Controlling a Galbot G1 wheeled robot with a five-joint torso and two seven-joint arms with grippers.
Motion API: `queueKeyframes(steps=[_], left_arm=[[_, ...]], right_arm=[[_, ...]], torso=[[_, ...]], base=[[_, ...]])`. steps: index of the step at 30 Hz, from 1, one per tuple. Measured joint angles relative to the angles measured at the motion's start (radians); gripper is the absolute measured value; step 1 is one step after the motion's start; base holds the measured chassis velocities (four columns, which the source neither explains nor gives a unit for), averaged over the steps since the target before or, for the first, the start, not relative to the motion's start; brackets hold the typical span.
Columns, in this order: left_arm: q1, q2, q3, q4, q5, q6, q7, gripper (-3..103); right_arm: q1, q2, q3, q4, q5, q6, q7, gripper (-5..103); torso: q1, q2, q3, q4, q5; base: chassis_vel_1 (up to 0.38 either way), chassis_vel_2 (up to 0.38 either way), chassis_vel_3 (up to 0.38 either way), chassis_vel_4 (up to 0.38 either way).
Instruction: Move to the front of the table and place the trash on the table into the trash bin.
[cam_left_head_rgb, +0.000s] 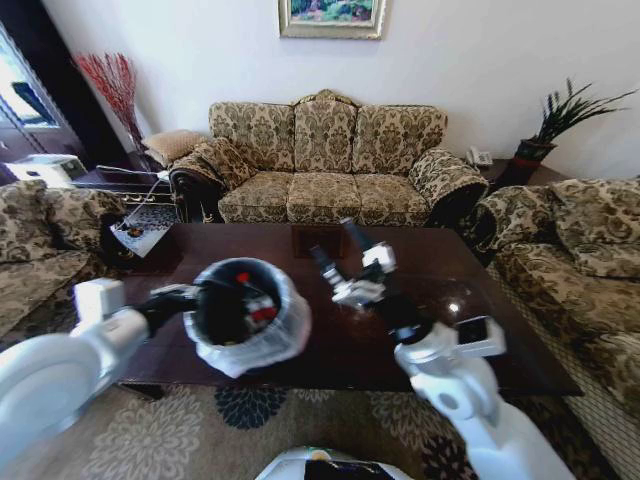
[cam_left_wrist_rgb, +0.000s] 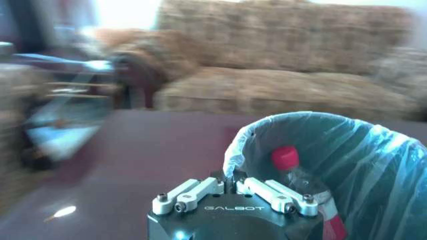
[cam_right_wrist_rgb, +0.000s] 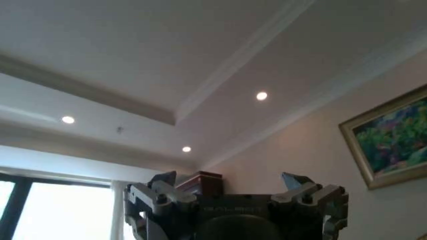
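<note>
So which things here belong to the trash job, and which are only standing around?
Belong to the job:
- trash bin, held at its rim by the left gripper
- bottle with red cap inside the bin
- table
- right gripper, open, raised over the table

Only standing around:
- sofa
- potted plant
- painting

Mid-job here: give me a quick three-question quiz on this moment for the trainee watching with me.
1. True or false: the left gripper grips the rim of the trash bin.
2. Which item shows inside the bin? A) a bottle with a red cap B) a banana C) a book
3. Fill in: the right gripper, fingers apart, is raised above the ____ and points up toward the ceiling.

Key: 1 true; 2 A; 3 table.
</note>
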Motion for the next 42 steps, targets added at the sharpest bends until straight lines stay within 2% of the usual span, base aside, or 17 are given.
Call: queueKeyframes(steps=[1, 2, 4, 5, 7, 8, 9, 11, 15, 16, 21, 29, 35, 37, 39, 41, 42], left_arm=[[0.021, -0.062, -0.020, 0.000, 0.029, -0.021, 0.008, 4], [0.021, -0.062, -0.020, 0.000, 0.029, -0.021, 0.008, 4], [0.021, -0.184, -0.051, 0.000, 0.064, -0.056, -0.003, 4], [0.021, -0.184, -0.051, 0.000, 0.064, -0.056, -0.003, 4], [-0.002, -0.289, -0.084, 0.000, 0.076, -0.089, -0.039, 4], [-0.011, -0.331, -0.106, 0.000, 0.078, -0.101, -0.054, 4], [-0.011, -0.331, -0.106, 0.000, 0.078, -0.101, -0.054, 4], [-0.029, -0.410, -0.149, 0.000, 0.078, -0.127, -0.069, 4], [-0.059, -0.513, -0.191, 0.000, 0.068, -0.155, -0.100, 4], [-0.059, -0.513, -0.191, 0.000, 0.068, -0.155, -0.100, 4], [-0.120, -0.621, -0.163, 0.004, 0.150, -0.233, -0.149, 4], [-0.184, -0.702, -0.178, 0.121, 0.155, -0.301, -0.231, 4], [-0.206, -0.729, -0.167, 0.356, 0.166, -0.382, -0.229, 4], [-0.233, -0.717, -0.135, 0.489, 0.201, -0.434, -0.247, 4], [-0.241, -0.712, -0.128, 0.525, 0.209, -0.448, -0.251, 4], [-0.274, -0.684, -0.086, 0.710, 0.242, -0.503, -0.250, 4], [-0.274, -0.684, -0.086, 0.710, 0.242, -0.503, -0.250, 4]], right_arm=[[-0.007, 0.007, 0.035, -0.008, -0.014, 0.000, 0.028, 100], [-0.007, 0.007, 0.035, -0.008, -0.014, 0.000, 0.028, 100], [-0.028, 0.039, 0.095, -0.035, -0.051, 0.000, 0.080, 100], [-0.028, 0.039, 0.095, -0.035, -0.051, 0.000, 0.080, 100], [-0.057, 0.066, 0.119, -0.046, -0.054, 0.001, 0.105, 100], [-0.069, 0.072, 0.125, -0.050, -0.052, 0.003, 0.106, 100], [-0.069, 0.072, 0.125, -0.050, -0.052, 0.003, 0.106, 100], [-0.087, 0.079, 0.134, -0.067, -0.052, 0.018, 0.094, 100], [-0.093, 0.083, 0.142, -0.104, -0.047, 0.037, 0.084, 100], [-0.093, 0.083, 0.142, -0.104, -0.047, 0.037, 0.084, 100], [-0.088, 0.105, 0.139, -0.153, -0.052, 0.051, 0.081, 100], [-0.099, 0.122, 0.118, -0.180, -0.072, 0.054, 0.084, 100], [-0.110, 0.127, 0.121, -0.196, -0.081, 0.055, 0.084, 100], [-0.122, 0.133, 0.123, -0.204, -0.097, 0.054, 0.081, 100], [-0.125, 0.134, 0.123, -0.206, -0.101, 0.054, 0.081, 100], [-0.132, 0.141, 0.124, -0.215, -0.118, 0.054, 0.081, 100], [-0.132, 0.141, 0.124, -0.215, -0.118, 0.054, 0.081, 100]], torso=[[0.000, 0.000, 0.000, 0.0004, 0.0004], [0.000, 0.000, 0.000, 0.0004, 0.0004], [0.000, 0.000, 0.000, 0.0001, 0.0007], [0.000, 0.000, 0.000, 0.0001, 0.0007], [0.000, 0.000, 0.000, -0.0016, 0.0006], [0.000, 0.000, 0.000, -0.0013, 0.0005], [0.000, 0.000, 0.000, -0.0013, 0.0005], [0.000, 0.000, 0.000, -0.0004, 0.0002], [0.000, 0.000, 0.000, -0.0005, 0.0003], [0.000, 0.000, 0.000, -0.0005, 0.0003], [0.000, 0.000, 0.000, -0.0011, 0.0009], [-0.001, 0.001, 0.000, -0.0006, 0.0002], [0.000, 0.000, 0.000, -0.0005, -0.0001], [0.000, 0.000, 0.000, -0.0012, 0.0000], [0.000, 0.000, 0.000, -0.0012, 0.0001], [0.000, 0.000, 0.000, -0.0010, 0.0011], [0.000, 0.000, 0.000, -0.0010, 0.0011]], base=[[0.000, 0.000, 0.000, 0.000], [0.000, 0.000, 0.000, 0.000], [0.000, 0.000, 0.000, 0.000], [0.000, 0.000, 0.000, 0.000], [0.000, 0.000, 0.000, 0.000], [0.000, 0.000, 0.000, 0.000], [0.000, 0.000, 0.000, 0.000], [0.000, 0.000, 0.000, 0.000], [0.013, -0.040, -0.020, 0.038], [0.026, -0.105, -0.045, 0.091], [0.072, -0.136, -0.093, 0.156], [0.067, -0.106, -0.086, 0.114], [0.000, 0.000, 0.000, 0.000], [0.000, 0.000, 0.000, 0.000], [0.000, 0.000, 0.000, 0.000], [0.000, 0.000, 0.000, 0.000], [0.000, 0.000, 0.000, 0.000]])
